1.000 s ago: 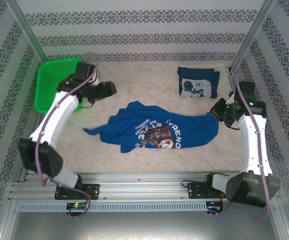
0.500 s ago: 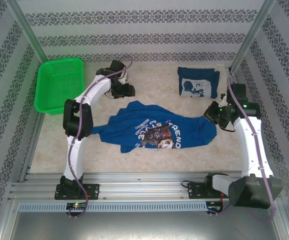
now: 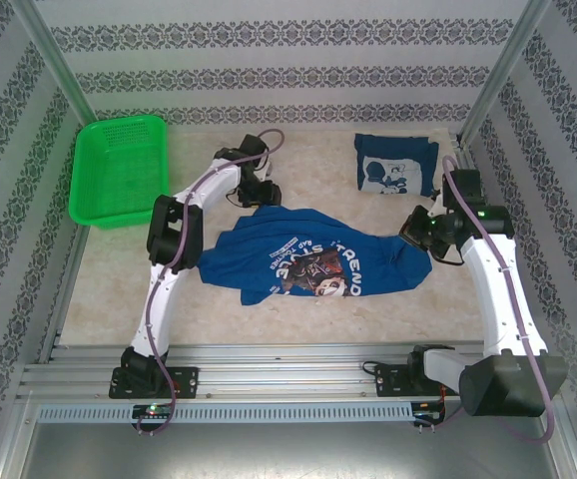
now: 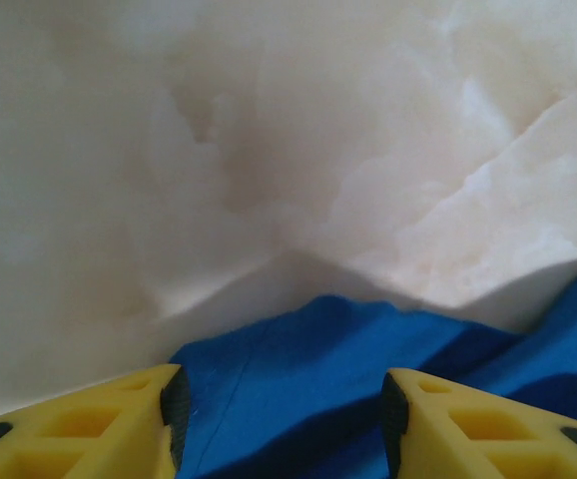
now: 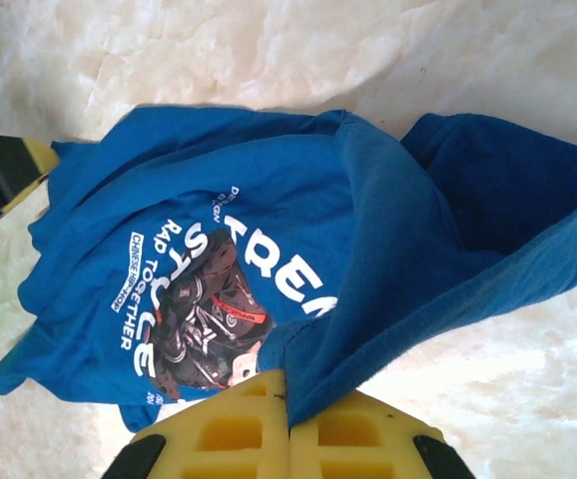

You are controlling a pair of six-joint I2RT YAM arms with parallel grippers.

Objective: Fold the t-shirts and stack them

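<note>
Crumpled t-shirt (image 3: 313,261), royal blue, lies print-up at the middle of the table (image 3: 109,289), its white arched lettering and cartoon figure reading upside down from the overhead camera. A folded t-shirt (image 3: 396,166) of the same blue rests near the far right corner, well apart from it. The left gripper (image 3: 264,195) sits at the far edge of the crumpled garment. In its wrist view (image 4: 281,414) the yellow fingers (image 4: 119,424) stand apart, with blue cloth (image 4: 298,359) showing between them. The right gripper (image 3: 415,232) is at the shirt's right end. Its wrist view (image 5: 287,389) shows the jaws pressed together, pinching a fold of the blue fabric (image 5: 219,230). A green basket (image 3: 119,170) occupies the far left corner.
</note>
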